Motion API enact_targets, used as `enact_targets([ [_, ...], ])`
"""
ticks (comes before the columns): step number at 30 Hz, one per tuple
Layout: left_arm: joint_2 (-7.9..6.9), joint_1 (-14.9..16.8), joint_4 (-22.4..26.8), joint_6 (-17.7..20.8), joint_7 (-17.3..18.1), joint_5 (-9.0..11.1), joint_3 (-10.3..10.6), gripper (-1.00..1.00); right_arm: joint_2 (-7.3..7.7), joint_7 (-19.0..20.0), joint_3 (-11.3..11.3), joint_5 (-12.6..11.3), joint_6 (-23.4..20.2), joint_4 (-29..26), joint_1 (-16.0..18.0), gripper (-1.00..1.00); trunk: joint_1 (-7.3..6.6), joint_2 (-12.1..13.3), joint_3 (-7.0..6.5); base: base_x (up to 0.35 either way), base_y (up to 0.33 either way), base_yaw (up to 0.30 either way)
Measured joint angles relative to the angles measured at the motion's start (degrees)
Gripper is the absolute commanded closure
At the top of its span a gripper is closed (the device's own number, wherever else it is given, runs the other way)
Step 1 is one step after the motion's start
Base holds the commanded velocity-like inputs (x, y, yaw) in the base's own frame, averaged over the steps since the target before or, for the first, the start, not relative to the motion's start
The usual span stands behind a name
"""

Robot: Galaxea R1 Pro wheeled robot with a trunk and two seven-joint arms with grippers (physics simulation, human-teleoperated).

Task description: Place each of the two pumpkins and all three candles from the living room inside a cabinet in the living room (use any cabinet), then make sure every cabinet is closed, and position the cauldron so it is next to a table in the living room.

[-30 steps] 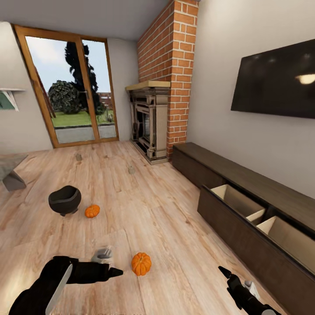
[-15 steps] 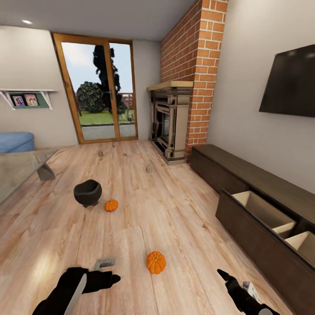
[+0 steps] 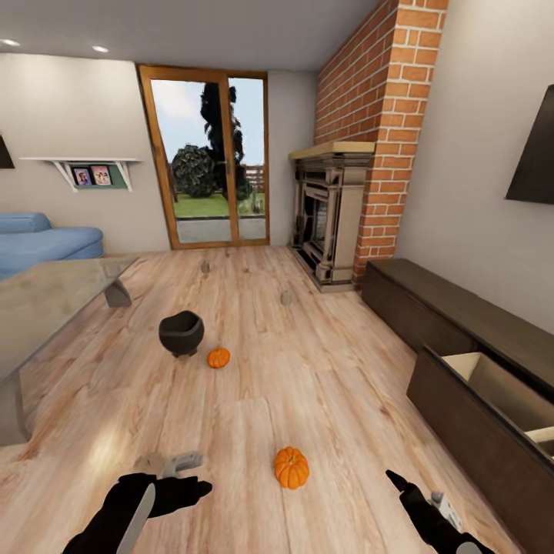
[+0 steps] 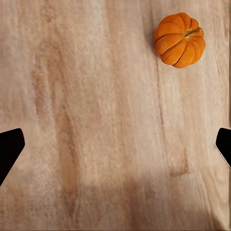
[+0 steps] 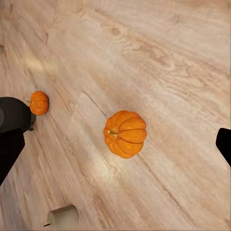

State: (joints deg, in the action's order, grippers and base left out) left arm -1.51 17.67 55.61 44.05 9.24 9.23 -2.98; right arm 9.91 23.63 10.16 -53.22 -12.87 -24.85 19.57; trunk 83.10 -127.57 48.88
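One orange pumpkin point(image 3: 291, 467) sits on the wood floor between my two grippers, and it also shows in the left wrist view point(image 4: 180, 40) and the right wrist view point(image 5: 125, 134). The second pumpkin point(image 3: 218, 357) rests beside the black cauldron point(image 3: 181, 332) farther out. Two candles point(image 3: 205, 267) point(image 3: 285, 298) stand far down the floor. Another candle point(image 5: 62, 216) lies close to my left arm. My left gripper point(image 3: 201, 486) and right gripper point(image 3: 396, 481) hang low, both open and empty. The dark cabinet point(image 3: 462, 408) runs along the right wall with its near front open.
A glass-topped table point(image 3: 46, 296) stands at the left, with a blue sofa point(image 3: 38, 240) behind it. The stone fireplace point(image 3: 331, 215) and brick chimney sit at the back right. A glass door point(image 3: 208, 161) closes the far wall.
The camera has swung left, so the table and sofa have come into view and the cabinet has slid toward the right edge. Both arms hold the same pose.
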Motion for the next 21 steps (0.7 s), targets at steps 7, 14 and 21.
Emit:
enact_targets([
  [7, 0.08, -0.01, 0.02, -0.01, 0.01, 0.11, 0.01, -1.0, -0.23, 0.1, -3.49, 3.47, 2.09, 0.05, 0.0, -1.0, 0.0, 0.0, 0.0, 0.187, -0.147, 0.006],
  [14, 0.1, 0.01, -0.01, 0.03, 0.03, 0.13, 0.0, -1.0, -0.28, -0.58, -3.67, 3.59, 1.73, -0.07, 0.0, -1.0, 0.02, 0.0, 0.0, 0.031, -0.016, 0.0],
  [21, 0.09, -0.01, -0.02, 0.09, 0.13, 0.21, 0.0, -1.0, -0.2, -0.56, -3.69, 3.62, 2.08, -0.01, 0.0, -1.0, 0.02, 0.0, 0.0, 0.0, -0.001, 0.004],
])
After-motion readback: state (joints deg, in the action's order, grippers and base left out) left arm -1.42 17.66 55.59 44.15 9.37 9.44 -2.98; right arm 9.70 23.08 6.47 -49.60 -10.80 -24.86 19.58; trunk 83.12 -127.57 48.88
